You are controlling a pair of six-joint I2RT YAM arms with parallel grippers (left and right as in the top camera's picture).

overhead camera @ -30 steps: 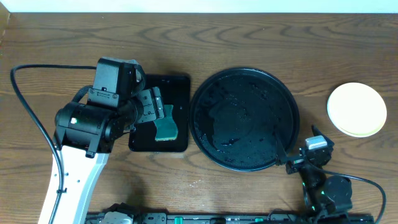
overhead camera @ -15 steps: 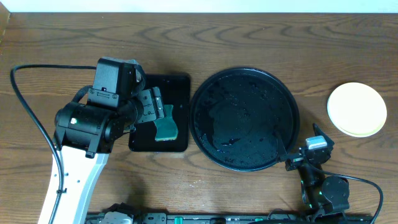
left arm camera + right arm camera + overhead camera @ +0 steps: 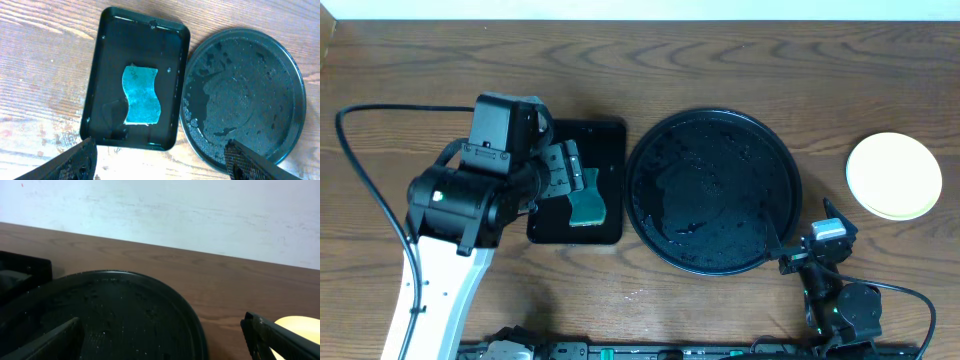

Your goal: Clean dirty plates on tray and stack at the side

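**A:** Where are the plates (image 3: 894,176)?

**B:** By the right edge of the worktop (image 3: 720,60), about midway between its far and near edges and well apart from the tray (image 3: 713,190). The top one is pale yellow. I cannot count how many lie beneath it.

**A:** And the tray itself?

**B:** It's round, black and glossy, a little right of the worktop's middle. No plate lies on it, only droplets scattered over its floor.

**A:** What is the left hand (image 3: 570,175) doing?

**B:** It hangs over the rectangular tray (image 3: 605,135), which sits just beside the round one on the side towards the left edge. The wrist view shows its fingers (image 3: 75,161) spread wide at the bottom corners, with nothing between them.

**A:** Is anything in that smaller tray?

**B:** A teal sponge (image 3: 141,95) with wavy edges lies flat near the middle, clear of the fingers.

**A:** And the right hand (image 3: 798,240)?

**B:** It is low near the front edge, at the round tray's rim on the side towards the right edge. Its fingers (image 3: 45,340) are also far apart and hold nothing. Its camera looks across the tray towards the far edge.
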